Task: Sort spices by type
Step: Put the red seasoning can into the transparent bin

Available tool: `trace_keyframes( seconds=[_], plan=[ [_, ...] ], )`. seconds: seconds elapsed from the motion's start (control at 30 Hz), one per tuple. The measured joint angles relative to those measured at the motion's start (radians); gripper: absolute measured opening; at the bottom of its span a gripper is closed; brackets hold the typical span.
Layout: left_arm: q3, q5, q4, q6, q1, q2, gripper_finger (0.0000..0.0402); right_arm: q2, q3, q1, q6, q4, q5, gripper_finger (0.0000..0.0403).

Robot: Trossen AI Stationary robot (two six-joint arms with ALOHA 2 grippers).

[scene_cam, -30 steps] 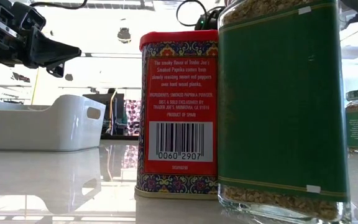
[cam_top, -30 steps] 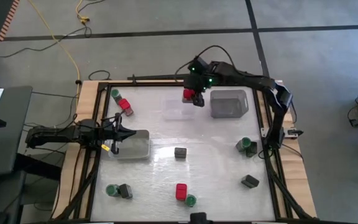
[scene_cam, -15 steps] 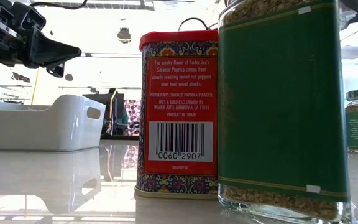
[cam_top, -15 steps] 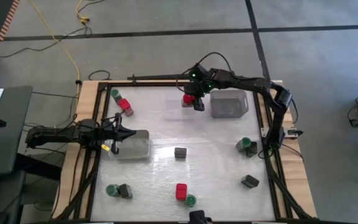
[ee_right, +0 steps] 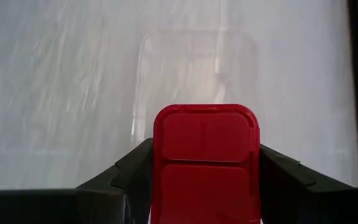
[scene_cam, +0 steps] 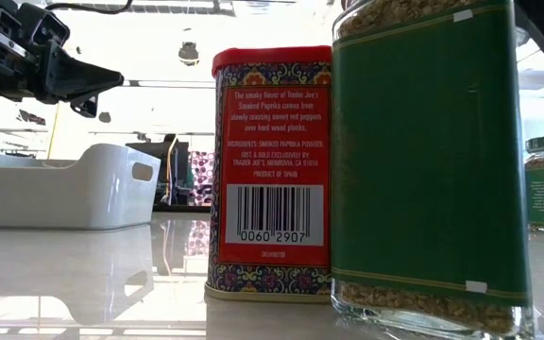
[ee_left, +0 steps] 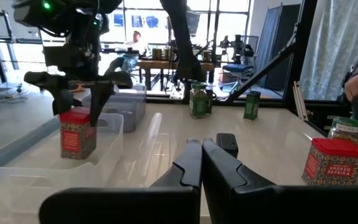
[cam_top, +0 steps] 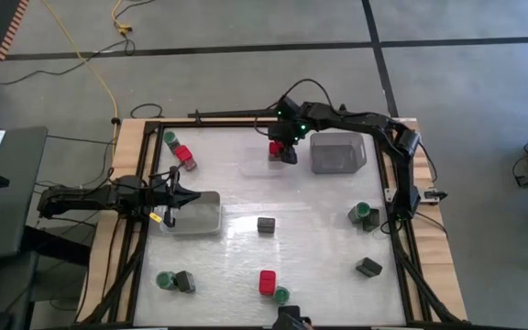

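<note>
My right gripper [cam_top: 280, 149] is near the table's far edge, shut on a red square tin [ee_right: 205, 149] over the small clear tray [cam_top: 260, 163]. In the left wrist view the tin [ee_left: 78, 132] stands upright within the tray's walls [ee_left: 107, 127]. My left gripper [ee_left: 201, 155] is shut and hovers at the table's left side over another clear tray [cam_top: 198, 214], touching nothing. The other spices stand on the table: red tins [cam_top: 184, 155] [cam_top: 267, 281], green-lidded jars [cam_top: 170, 137] [cam_top: 164, 280] and dark tins [cam_top: 266, 224] [cam_top: 368, 267]. My right gripper pinches the red tin's upper part [ee_right: 161, 155] between its two fingers [ee_right: 132, 171], one on each opposite side, coming from above and pointing down. The tin hangs upright below them, inside the clear tray. Whether its bottom [ee_left: 76, 152] touches the tray floor I cannot tell.
A grey tray [cam_top: 337, 153] sits just right of the clear one. A jar and a tin [cam_top: 363, 216] stand at the right edge. In the low view a red tin [scene_cam: 270, 170] and a green jar [scene_cam: 428, 161] fill the foreground. Bare tabletop lies around the centre.
My right gripper has lowered the red tin over the small clear tray. It has stayed shut on the tin.
</note>
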State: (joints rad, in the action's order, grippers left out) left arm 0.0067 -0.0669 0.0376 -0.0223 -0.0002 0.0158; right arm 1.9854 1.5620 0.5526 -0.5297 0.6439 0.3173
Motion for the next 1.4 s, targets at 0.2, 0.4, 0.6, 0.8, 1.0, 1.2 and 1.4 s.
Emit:
trace_keyframes(
  seconds=[0.2, 0.4, 0.6, 0.8, 1.0, 1.2, 1.4],
  plan=[
    [0.0, 0.0, 0.0, 0.0, 0.0, 0.0, 0.0, 0.0, 0.004, 0.029, 0.006, 0.008, 0.064, 0.0239],
    [0.0, 0.0, 0.0, 0.0, 0.0, 0.0, 0.0, 0.007, 0.024, 0.029, -0.002, 0.034, 0.073, 0.0239],
    [0.0, 0.0, 0.0, 0.0, 0.0, 0.0, 0.0, 0.028, 0.036, 0.025, 0.001, 0.041, 0.075, 0.0239],
    [0.0, 0.0, 0.0, 0.0, 0.0, 0.0, 0.0, 0.032, 0.034, 0.026, -0.004, 0.025, 0.024, 0.0242],
    [0.0, 0.0, 0.0, 0.0, 0.0, 0.0, 0.0, 0.032, 0.034, 0.026, -0.03, 0.012, 0.023, 0.0277],
    [0.0, 0.0, 0.0, 0.0, 0.0, 0.0, 0.0, 0.032, 0.034, 0.024, -0.056, 0.006, 0.023, 0.0282],
    [0.0, 0.0, 0.0, 0.0, 0.0, 0.0, 0.0, 0.032, 0.034, 0.028, -0.078, 0.006, -0.004, 0.0284]
  ],
)
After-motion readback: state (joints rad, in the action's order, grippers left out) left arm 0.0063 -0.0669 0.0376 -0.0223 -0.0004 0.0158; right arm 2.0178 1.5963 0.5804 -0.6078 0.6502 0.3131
